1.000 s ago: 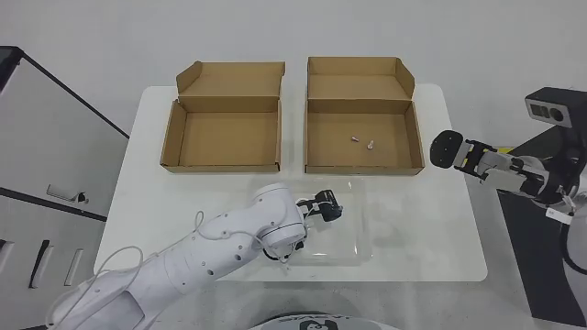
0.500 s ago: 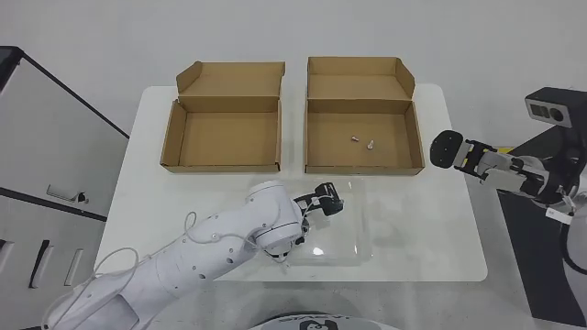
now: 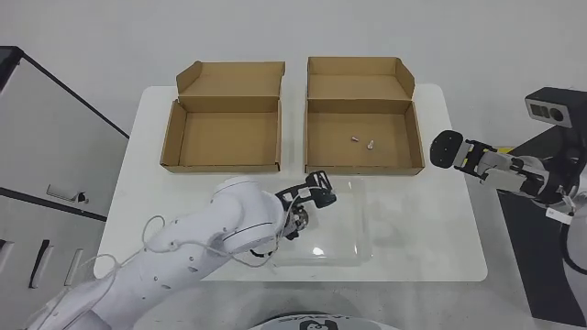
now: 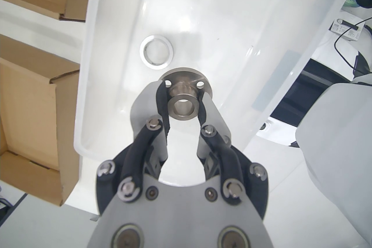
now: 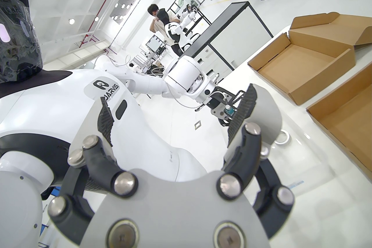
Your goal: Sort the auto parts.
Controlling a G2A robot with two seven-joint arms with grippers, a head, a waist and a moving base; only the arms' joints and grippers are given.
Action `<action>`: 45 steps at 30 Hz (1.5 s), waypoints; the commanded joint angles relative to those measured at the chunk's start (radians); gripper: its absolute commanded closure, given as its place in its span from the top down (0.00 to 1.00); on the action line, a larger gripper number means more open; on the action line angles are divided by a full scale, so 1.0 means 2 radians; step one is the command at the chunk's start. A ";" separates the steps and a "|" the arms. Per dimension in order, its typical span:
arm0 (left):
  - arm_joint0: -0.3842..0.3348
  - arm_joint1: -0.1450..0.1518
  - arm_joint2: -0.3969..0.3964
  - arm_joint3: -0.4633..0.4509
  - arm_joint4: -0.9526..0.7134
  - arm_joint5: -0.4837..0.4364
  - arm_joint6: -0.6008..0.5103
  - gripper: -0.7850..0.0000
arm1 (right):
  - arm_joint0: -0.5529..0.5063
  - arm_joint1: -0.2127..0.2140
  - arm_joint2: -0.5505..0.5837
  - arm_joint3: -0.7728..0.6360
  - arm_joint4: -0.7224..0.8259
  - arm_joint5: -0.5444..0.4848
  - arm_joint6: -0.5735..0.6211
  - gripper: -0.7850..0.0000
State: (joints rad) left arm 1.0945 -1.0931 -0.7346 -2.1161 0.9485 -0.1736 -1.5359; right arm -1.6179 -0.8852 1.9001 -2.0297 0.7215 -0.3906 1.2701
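My left gripper is shut on a metal flanged bushing, gripping its sleeve, with the flange facing down over the clear plastic tray. A white ring lies in the tray just beyond it. From above, the left gripper hangs over the tray's left part. Two small parts lie in the right cardboard box. The left cardboard box holds nothing. My right gripper is open and empty, off the table's right side.
The two open boxes sit side by side at the back of the white table, flaps raised. A black-framed cabinet stands to the left of the table. Bare table surface lies right of the tray.
The left arm has raised its gripper straight up, carrying the bushing. The right arm has stayed still.
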 commanded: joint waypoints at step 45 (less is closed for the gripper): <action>0.188 0.077 -0.276 0.056 -0.306 -0.419 0.487 0.00 | 0.000 0.000 0.000 0.000 0.000 0.000 0.000 1.00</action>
State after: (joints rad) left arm 1.4800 -0.9421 -1.2924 -2.0086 0.3271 -1.0123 -0.5658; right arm -1.6179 -0.8852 1.9001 -2.0297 0.7215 -0.3906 1.2701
